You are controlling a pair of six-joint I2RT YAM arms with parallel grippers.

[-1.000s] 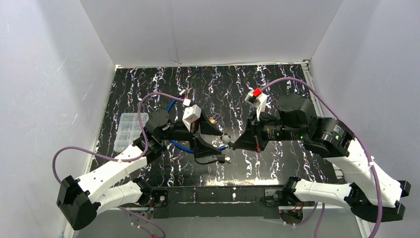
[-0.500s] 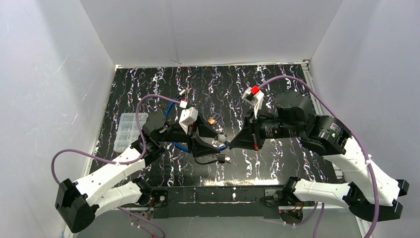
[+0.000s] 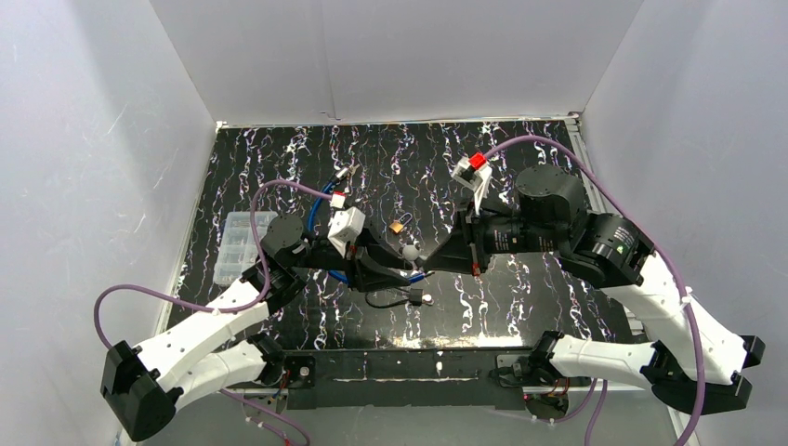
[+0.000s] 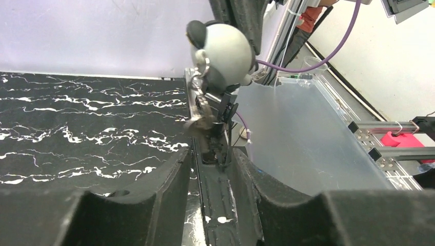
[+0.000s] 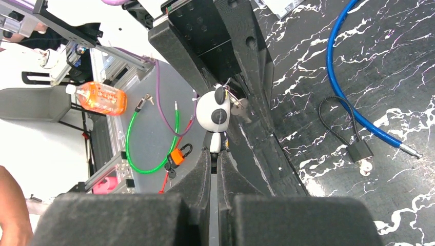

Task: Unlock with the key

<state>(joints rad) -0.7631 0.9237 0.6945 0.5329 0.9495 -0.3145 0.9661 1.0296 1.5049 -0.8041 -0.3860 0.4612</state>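
A white-and-black panda keychain (image 5: 213, 113) hangs in mid-air, and my right gripper (image 5: 215, 151) is shut on its lower end. A small metal key (image 4: 199, 111) dangles from the panda (image 4: 221, 51), blurred, just beyond the tips of my left gripper (image 4: 210, 154). The left jaws stand partly apart with a gap, and the key is not pinched between them. From above, the two grippers meet over the mat's middle at the panda (image 3: 409, 252). A brass padlock (image 3: 398, 226) lies behind them. A black lock (image 5: 359, 150) on a black cable (image 5: 354, 110) lies in front.
A clear plastic compartment box (image 3: 240, 246) sits at the mat's left edge. White walls close in the black marbled mat (image 3: 520, 149). Off the table, the right wrist view shows an orange padlock (image 5: 178, 155), a green cable (image 5: 128, 138) and an orange bottle (image 5: 102, 98).
The left jaws have narrowed from wide apart to a partial gap. Both arms have shifted left, and the right gripper has carried the panda and key toward the left gripper.
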